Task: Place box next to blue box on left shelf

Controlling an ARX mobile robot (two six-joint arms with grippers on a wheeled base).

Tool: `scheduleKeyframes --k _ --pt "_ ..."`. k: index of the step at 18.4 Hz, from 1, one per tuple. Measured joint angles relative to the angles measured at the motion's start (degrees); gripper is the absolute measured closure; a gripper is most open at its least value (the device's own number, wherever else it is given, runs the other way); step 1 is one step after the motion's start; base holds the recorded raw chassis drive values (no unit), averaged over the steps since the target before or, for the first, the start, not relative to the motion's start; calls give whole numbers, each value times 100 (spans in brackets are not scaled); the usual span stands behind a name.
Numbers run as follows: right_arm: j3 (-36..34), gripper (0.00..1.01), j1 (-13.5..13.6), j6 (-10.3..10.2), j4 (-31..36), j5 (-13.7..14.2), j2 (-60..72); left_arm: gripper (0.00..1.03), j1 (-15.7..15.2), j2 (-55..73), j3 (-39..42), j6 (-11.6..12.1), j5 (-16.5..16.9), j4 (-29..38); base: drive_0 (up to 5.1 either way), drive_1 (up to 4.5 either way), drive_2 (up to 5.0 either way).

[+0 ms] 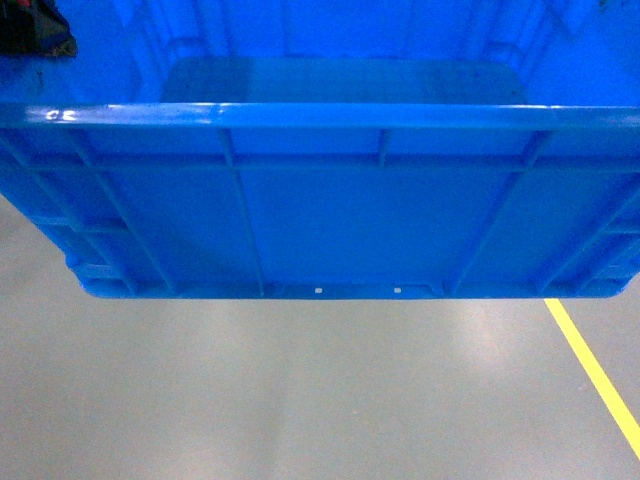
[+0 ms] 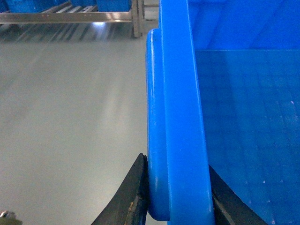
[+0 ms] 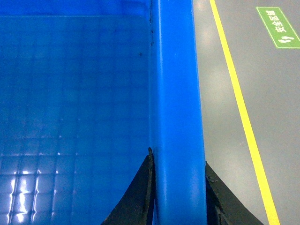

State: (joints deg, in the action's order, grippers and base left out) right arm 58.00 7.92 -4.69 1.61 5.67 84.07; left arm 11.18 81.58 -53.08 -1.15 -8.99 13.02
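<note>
The box [image 1: 330, 210], a large bright blue crate with ribbed sides, hangs above the grey floor and fills the upper head view. My left gripper [image 2: 176, 163] is shut on its left rim [image 2: 180, 117], one black finger [image 2: 136, 187] outside and one inside. On the opposite rim [image 3: 176, 93] my right gripper [image 3: 178, 157] is shut the same way, with a finger on each side. The left shelf [image 2: 65, 18], a silver rail with rollers, lies far off at the top left of the left wrist view. A blue box [image 2: 23, 4] sits on it, cut off by the frame edge.
A yellow line [image 1: 595, 365] crosses the grey floor on the right, also visible beside the right rim [image 3: 239, 103]. A green floor sign [image 3: 278, 26] lies beyond that line. Open floor [image 2: 70, 117] stretches between the crate and the shelf.
</note>
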Motion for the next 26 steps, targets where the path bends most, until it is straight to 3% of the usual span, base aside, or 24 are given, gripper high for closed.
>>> scheduleKeyframes --k 26 --pt "0 84 -4 4 59 7 20 82 9 0 7 -4 -7 33 6 439 -428"
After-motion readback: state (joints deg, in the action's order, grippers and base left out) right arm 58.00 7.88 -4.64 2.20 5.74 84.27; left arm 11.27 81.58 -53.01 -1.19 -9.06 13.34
